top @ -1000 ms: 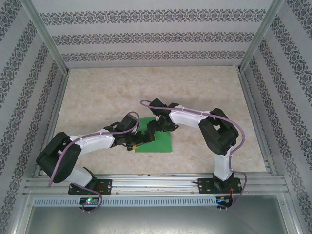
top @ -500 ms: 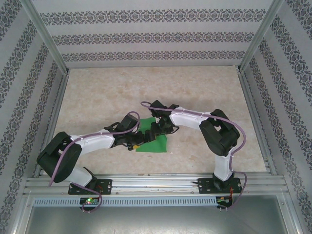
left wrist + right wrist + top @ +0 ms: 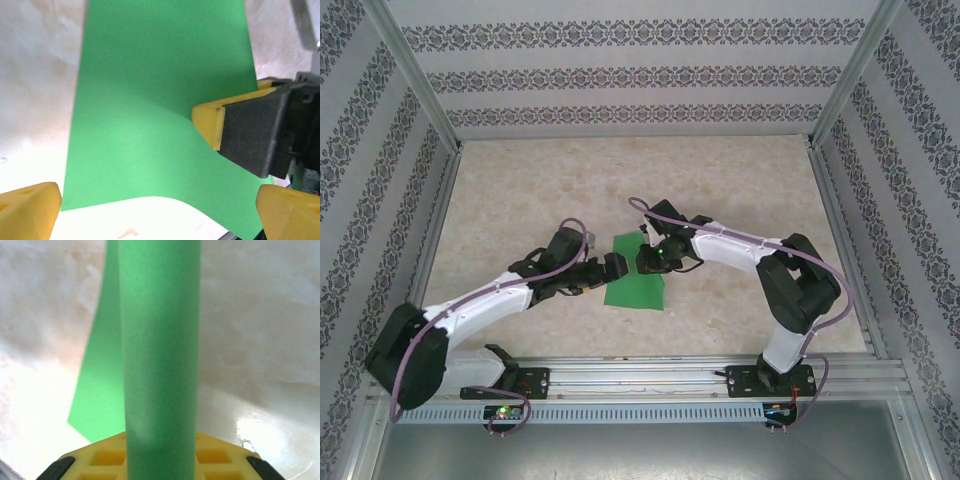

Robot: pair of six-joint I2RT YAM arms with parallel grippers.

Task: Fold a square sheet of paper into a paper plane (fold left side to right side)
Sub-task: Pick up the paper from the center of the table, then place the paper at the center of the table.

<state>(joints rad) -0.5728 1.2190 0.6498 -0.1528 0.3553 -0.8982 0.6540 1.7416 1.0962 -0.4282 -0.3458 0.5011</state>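
- Well, from above, my two arms meet near the middle of the table (image 3: 620,180). The sheet (image 3: 635,292) lies there, toward the near edge, just in front of both claws.
- In that view my left claw (image 3: 611,267) is at the sheet's left side and my right claw (image 3: 647,260) is at its right side. The two are close together, and the jaws are too small to read from up there.
- My left wrist camera gives more. My fingertips (image 3: 30,202) sit in the two bottom corners, spread as wide as they go, with nothing gripped between them.
- They hang over the green, and I cannot tell whether they touch it.
- The same camera catches my right claw from the side, its yellow pad (image 3: 207,125) set on the sheet's right edge. A shaded bend runs across the green from that pad, and the near edge curves up off the table.
- My right wrist camera shows the sheet as a curved green band running up the middle, across my yellow pad (image 3: 100,460). A flat layer lies on the table to its left.
- So my right claw is pinched narrow on the sheet's edge and holds that part raised.
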